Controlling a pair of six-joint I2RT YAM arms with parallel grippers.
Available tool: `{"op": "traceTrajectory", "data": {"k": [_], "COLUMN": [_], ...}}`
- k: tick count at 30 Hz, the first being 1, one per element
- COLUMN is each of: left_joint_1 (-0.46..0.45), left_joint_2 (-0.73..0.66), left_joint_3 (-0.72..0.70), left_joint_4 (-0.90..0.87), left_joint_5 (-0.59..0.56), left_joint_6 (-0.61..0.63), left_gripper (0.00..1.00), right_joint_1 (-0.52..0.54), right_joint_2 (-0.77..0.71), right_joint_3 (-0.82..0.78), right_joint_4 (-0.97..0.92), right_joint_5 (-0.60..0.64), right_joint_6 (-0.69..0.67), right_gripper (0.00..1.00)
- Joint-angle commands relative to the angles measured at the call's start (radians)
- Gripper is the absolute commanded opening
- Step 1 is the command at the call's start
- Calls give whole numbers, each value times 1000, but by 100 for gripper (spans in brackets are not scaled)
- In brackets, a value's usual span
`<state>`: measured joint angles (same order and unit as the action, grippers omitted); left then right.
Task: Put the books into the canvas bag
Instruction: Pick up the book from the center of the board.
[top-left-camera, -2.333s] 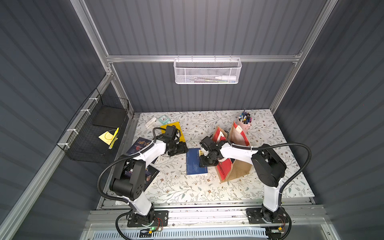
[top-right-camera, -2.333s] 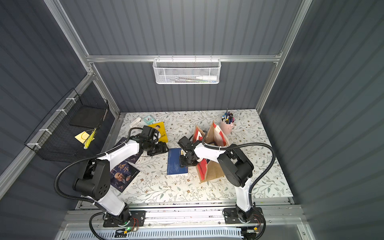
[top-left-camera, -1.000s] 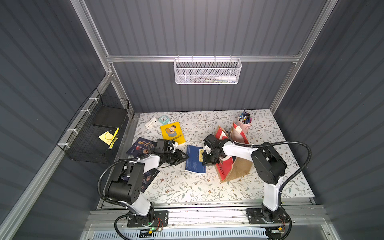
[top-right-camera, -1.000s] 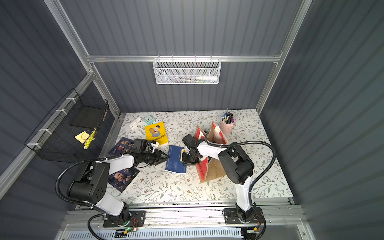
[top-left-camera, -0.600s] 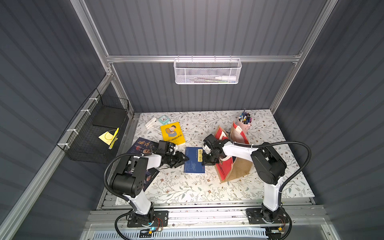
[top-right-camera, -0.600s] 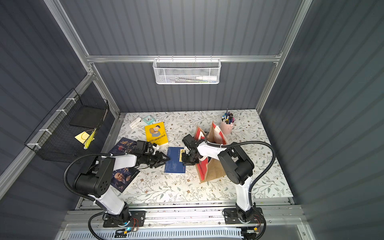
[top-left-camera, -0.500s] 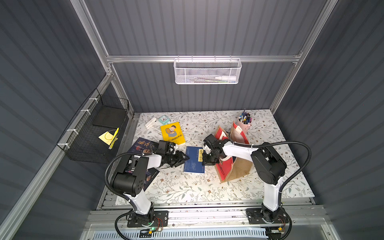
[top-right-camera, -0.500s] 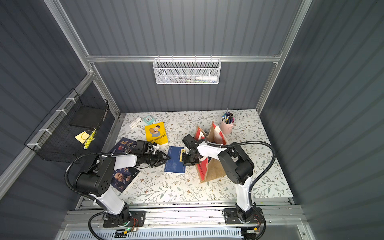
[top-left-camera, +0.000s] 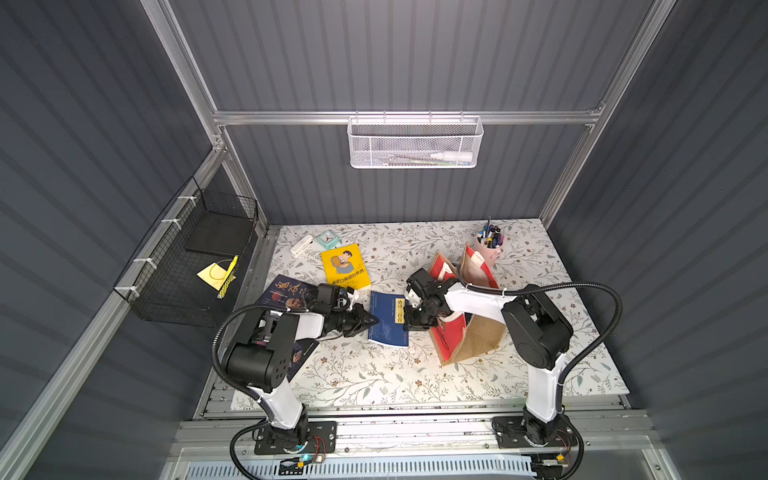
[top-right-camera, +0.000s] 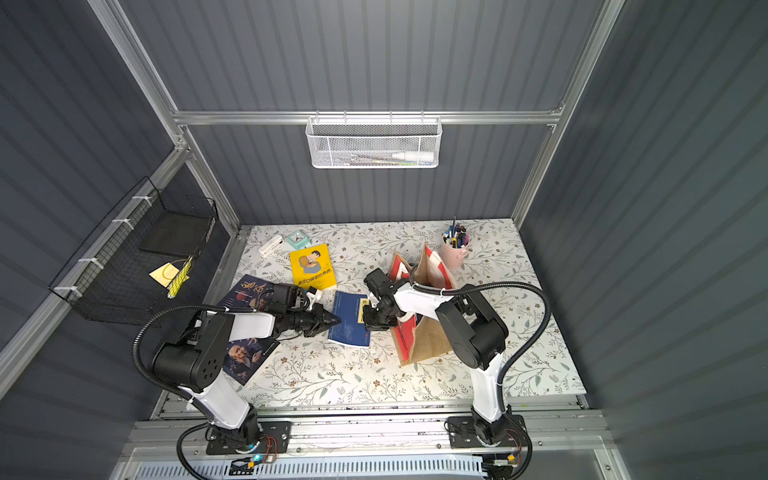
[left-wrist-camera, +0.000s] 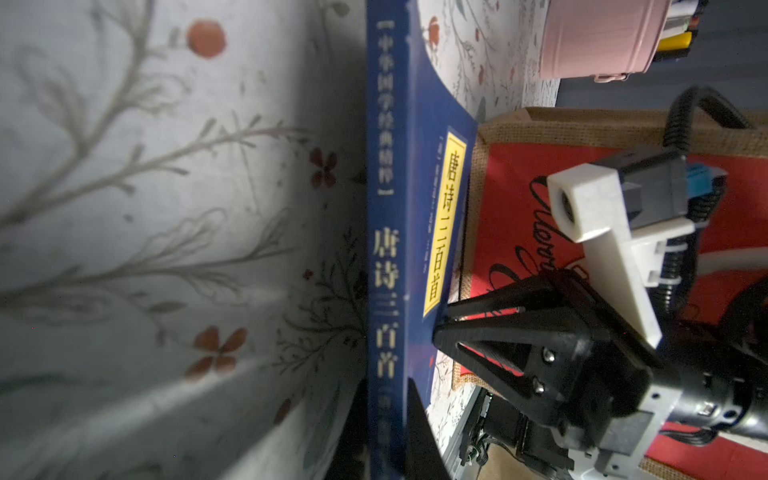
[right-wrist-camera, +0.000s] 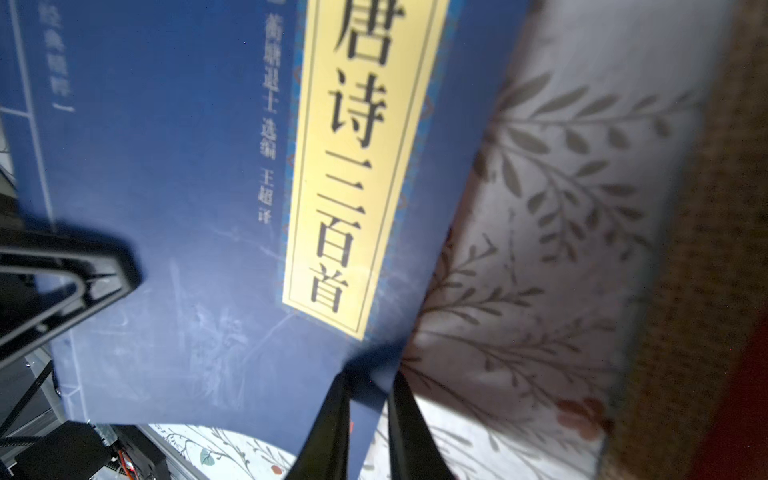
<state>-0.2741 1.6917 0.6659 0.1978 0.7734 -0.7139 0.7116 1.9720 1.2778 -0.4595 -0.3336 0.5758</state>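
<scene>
Our left gripper (top-left-camera: 373, 321) was pressed together on the spine edge of the blue book (top-left-camera: 387, 328), its fingers (left-wrist-camera: 417, 428) straddling that thin edge in the left wrist view. Our right gripper (top-left-camera: 409, 321) pinched the opposite edge, just beside the yellow title label (right-wrist-camera: 361, 166). Between the two the book lay nearly flat, seemingly raised a little off the floral table (top-left-camera: 374, 374), though we could not be sure. The canvas bag (top-left-camera: 478, 338) stood upright just beside it, mouth up, with our right arm (top-left-camera: 478, 300) passing over its red side panel. We judged the danger to lie in the shared hold — two shallow pinches on a limp paperback. Any mismatch between the arms could buckle the cover or pull it free of one side. The bag looked soft and unanchored, so the arm brushing it could tip it or fold its mouth shut. The yellow cartoon book (top-left-camera: 345, 266), one navy book (top-left-camera: 279, 291) and a second navy book (top-right-camera: 245, 357) lay on the table, not yet bagged.
</scene>
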Motion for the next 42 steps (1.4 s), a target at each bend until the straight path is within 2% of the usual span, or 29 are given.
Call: {"op": "traceTrajectory", "data": {"k": [1, 5, 10, 13, 18, 22, 26, 29, 31, 36, 42], "left_joint_1": [-8, -7, -7, -7, -7, -7, -7, -7, -7, -7, -5], "left_joint_2": [-59, -140, -258, -308, -377, -423, -451, -468, -482, -502, -515], "left_joint_3": [28, 91, 199, 243, 279, 304, 314, 306, 298, 292, 323], "left_joint_4": [-86, -283, -533, -599, -634, -690, -740, -751, -753, -795, -850], "left_joint_5": [24, -80, -275, -333, -351, -361, -384, -397, -398, -435, -527], "left_joint_6": [48, 126, 217, 225, 197, 203, 230, 238, 234, 252, 286], "left_gripper": [3, 1, 0, 0, 0, 0, 0, 0, 0, 0, 0], "right_joint_1": [12, 39, 123, 161, 167, 167, 169, 201, 257, 398, 479], "right_joint_2": [-19, -100, -217, -275, -377, -455, -500, -447, -363, -167, -95], "right_joint_3": [26, 81, 256, 365, 489, 538, 495, 468, 516, 756, 1019], "right_joint_4": [-41, -141, -328, -438, -597, -712, -708, -679, -684, -741, -895], "right_joint_5": [3, 103, 275, 380, 477, 534, 437, 356, 335, 319, 355], "right_joint_6": [-7, -54, -146, -166, -146, -120, -101, -75, -73, -99, -114], "right_gripper": [23, 29, 41, 55, 67, 74, 75, 72, 72, 72, 74]}}
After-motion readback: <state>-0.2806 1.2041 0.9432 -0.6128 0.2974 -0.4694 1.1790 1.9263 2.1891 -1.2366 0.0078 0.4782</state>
